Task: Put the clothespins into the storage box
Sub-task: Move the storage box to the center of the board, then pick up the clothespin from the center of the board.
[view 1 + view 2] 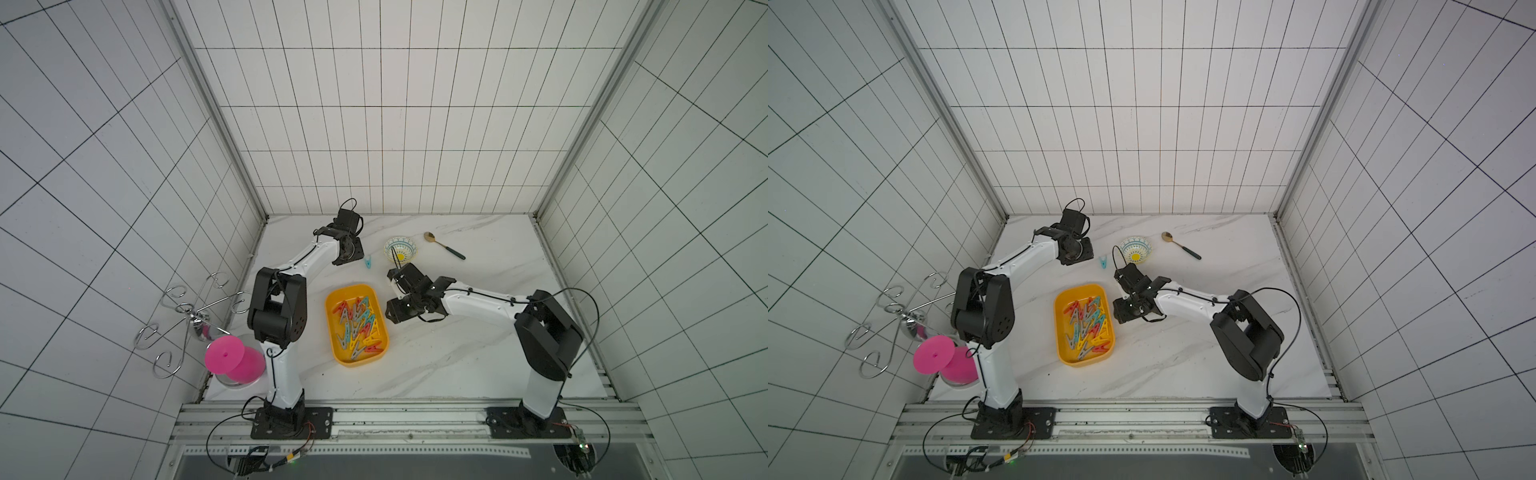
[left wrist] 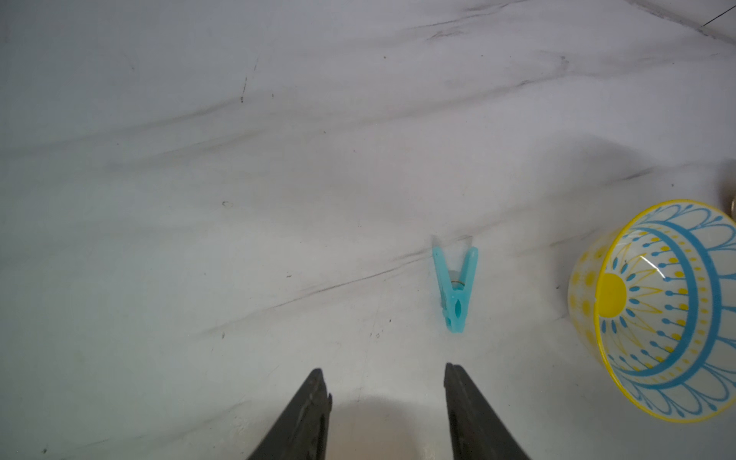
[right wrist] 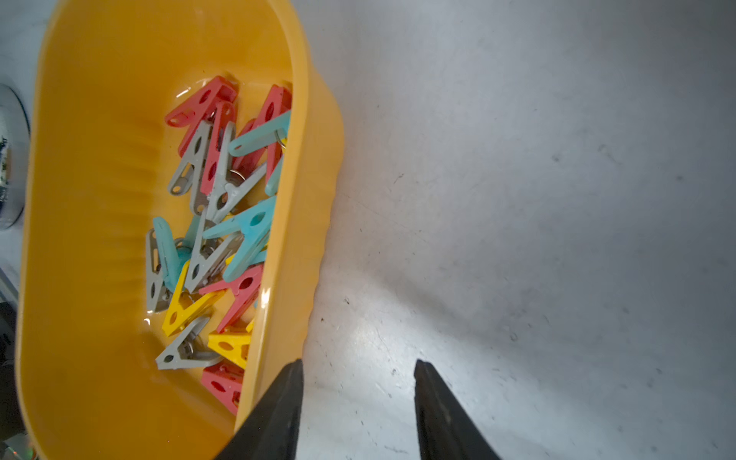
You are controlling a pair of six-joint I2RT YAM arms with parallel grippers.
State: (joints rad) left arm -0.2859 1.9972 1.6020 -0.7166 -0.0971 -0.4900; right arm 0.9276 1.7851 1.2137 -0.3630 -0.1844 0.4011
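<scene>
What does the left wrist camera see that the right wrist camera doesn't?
Only the left wrist view: one teal clothespin lying alone on the table, with a patterned bowl nearby. Only the right wrist view: the yellow storage box holding a heap of red, grey, teal and yellow clothespins. Both: the marble surface, and an arm's open, empty end effector: the left end effector, then the right end effector.

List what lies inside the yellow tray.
The shallow yellow plastic tray holds a jumbled pile of red, grey, teal and yellow plastic clothespins. Lower pegs are partly covered by upper ones.
</scene>
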